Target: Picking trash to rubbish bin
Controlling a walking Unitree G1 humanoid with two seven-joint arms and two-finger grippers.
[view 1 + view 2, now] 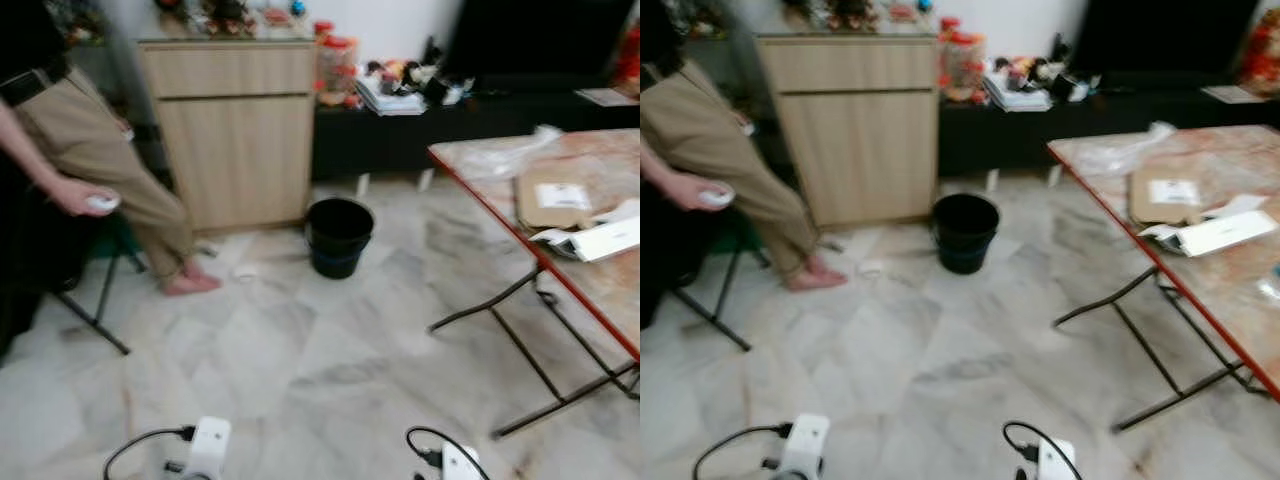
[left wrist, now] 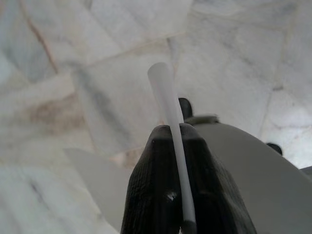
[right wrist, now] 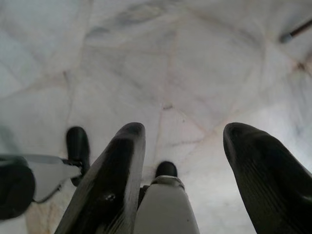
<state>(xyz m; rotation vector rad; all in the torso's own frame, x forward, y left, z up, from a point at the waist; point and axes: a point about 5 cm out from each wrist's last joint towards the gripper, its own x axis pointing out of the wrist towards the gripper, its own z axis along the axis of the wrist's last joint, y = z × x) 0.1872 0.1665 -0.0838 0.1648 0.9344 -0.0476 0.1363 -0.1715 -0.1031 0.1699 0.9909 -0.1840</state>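
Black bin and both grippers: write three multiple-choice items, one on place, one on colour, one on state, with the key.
1. The bin stands
A. on the table
B. on the floor by the wooden cabinet
C. under the table

2. The table edge is
A. red
B. blue
C. green

3. The left gripper is
A. wide open
B. shut on a thin white strip
C. holding a cup

B: the bin sits on marble beside the cabinet.
A: a red rim runs along the table.
B: its fingers pinch the strip, while the right gripper is open.
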